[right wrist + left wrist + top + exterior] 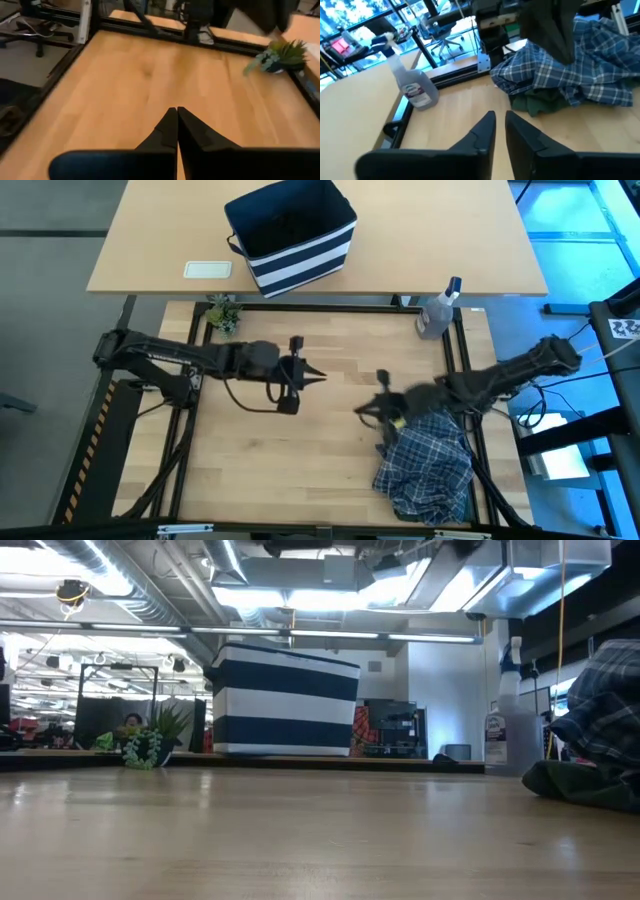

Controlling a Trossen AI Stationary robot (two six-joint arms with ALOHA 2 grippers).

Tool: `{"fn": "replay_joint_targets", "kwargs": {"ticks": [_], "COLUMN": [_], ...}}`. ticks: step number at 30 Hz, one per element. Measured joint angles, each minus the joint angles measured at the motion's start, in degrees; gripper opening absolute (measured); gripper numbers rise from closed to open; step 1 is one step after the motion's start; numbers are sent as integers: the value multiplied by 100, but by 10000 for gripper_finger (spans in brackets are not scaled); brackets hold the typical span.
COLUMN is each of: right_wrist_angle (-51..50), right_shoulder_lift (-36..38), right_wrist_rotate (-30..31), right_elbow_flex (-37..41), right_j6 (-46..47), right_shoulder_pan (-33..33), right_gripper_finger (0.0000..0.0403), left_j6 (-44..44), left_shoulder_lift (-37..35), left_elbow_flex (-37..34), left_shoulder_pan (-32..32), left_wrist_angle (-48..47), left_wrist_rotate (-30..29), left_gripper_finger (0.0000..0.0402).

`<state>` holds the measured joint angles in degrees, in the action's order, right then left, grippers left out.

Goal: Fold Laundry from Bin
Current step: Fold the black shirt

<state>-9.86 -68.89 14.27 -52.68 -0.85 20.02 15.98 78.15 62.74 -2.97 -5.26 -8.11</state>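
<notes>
My left gripper [318, 376] hangs over the middle of the pale wooden tabletop [300, 460], its fingers drawn almost together with a thin gap and nothing between them. My right gripper [362, 412] sits just right of centre, fingers pressed shut and empty, beside the laundry. The crumpled blue-and-white plaid shirt [428, 465] lies heaped at the near right, with a dark olive-green garment [540, 103] partly under its edge. The boxy navy fabric bin with white stripes [292, 235] stands on the far table, a clear spray bottle [437, 311] to its right.
</notes>
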Motion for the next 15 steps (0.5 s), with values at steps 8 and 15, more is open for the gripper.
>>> {"fn": "replay_joint_targets", "kwargs": {"ticks": [8,15], "right_wrist_angle": [1136,1756], "right_shoulder_lift": [-227,-225], "right_wrist_rotate": [-1583,-1972], "right_elbow_flex": [20,20], "right_j6": [-719,-793], "right_shoulder_pan": [-2219,-3694], "right_gripper_finger": [1,1], "left_j6": [301,269], "left_shoulder_lift": [-269,-338], "left_elbow_flex": [0,0], "left_shoulder_pan": [869,2164], "left_wrist_angle": [-244,-283], "left_wrist_rotate": [240,959], "left_gripper_finger": [3,2]}}
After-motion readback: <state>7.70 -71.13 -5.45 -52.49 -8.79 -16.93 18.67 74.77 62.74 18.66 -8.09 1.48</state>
